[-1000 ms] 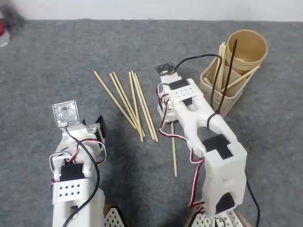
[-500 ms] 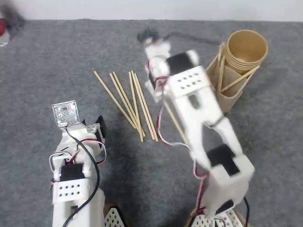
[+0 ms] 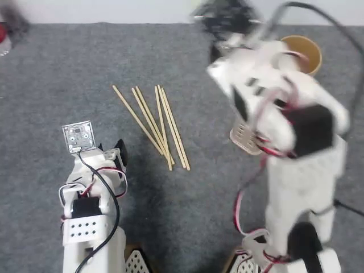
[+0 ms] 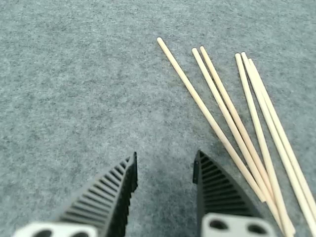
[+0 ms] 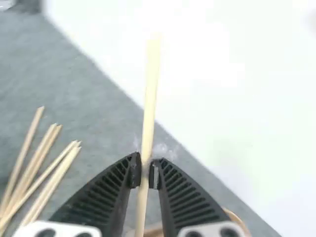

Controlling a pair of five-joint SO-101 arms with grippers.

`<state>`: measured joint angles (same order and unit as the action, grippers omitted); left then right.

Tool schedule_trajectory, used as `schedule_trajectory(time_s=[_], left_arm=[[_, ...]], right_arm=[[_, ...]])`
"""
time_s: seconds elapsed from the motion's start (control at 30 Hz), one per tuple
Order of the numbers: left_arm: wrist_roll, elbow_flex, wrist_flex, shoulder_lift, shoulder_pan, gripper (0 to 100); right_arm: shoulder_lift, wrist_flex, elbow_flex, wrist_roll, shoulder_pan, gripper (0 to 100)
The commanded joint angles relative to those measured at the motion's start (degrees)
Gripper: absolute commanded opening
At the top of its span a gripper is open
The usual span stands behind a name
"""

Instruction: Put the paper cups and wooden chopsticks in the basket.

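Grey carpeted table (image 3: 57, 68), loose wooden chopsticks (image 3: 163, 126) fanned flat near its middle

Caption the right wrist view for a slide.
Right pincer clamps one wooden chopstick; loose chopsticks lie on the grey mat.

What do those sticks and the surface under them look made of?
Loose sticks and the chopstick in the right gripper: pale, matte bare wood, possibly bamboo; tan, no sheen. Surface: grey felt-like carpet; fuzzy, flecked.

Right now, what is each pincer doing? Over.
Right pincer shut on one chopstick, held high. Left pincer open, empty, beside loose chopsticks on the mat. Paper cups partly behind right arm.
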<state>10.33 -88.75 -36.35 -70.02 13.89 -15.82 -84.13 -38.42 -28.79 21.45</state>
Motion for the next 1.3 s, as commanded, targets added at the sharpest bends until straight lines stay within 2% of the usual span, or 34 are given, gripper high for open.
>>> schedule_trajectory(time_s=[0.0,0.13,0.23,0.47,0.57,0.73,0.8,0.87,1.0,1.13,1.27], left_arm=[[-0.26,0.22,1.14,-0.88,-0.44,18],[-0.26,0.22,1.05,-0.88,-0.44,18],[-0.26,0.22,1.05,-0.88,-0.44,18],[-0.26,0.22,1.05,-0.88,-0.09,18],[-0.26,0.22,1.05,-0.88,-0.18,18],[-0.26,0.22,1.05,-0.88,-0.26,18],[-0.35,0.22,1.05,-0.88,-0.18,18],[-0.35,0.22,1.05,-0.88,-0.26,18],[-0.35,0.22,1.05,-0.88,-0.44,18],[-0.35,0.22,1.14,-0.88,-0.44,18],[-0.35,0.22,1.23,-0.88,-0.44,18]], right_arm=[[-6.64,-9.8,-2.37,1.23,-0.92,0.6],[-10.51,-18.77,-2.02,2.55,-1.19,0.6],[-13.49,-18.51,1.32,6.07,-4.09,0.6],[-25.8,-14.46,19.69,6.95,-2.15,0.6],[-34.86,-4.18,34.11,6.51,-2.07,0.6],[-48.48,26.51,61.8,3.52,-5.05,0.6],[-50.51,38.64,68.57,3.6,-7.78,0.6],[-50.59,45.85,70.15,4.48,-10.24,0.6],[-49.36,53.41,69.63,7.74,-12.35,0.6],[-44.09,55.69,69.63,8.79,-12.44,0.6],[-38.9,56.48,69.63,14.68,-12.53,0.6]])
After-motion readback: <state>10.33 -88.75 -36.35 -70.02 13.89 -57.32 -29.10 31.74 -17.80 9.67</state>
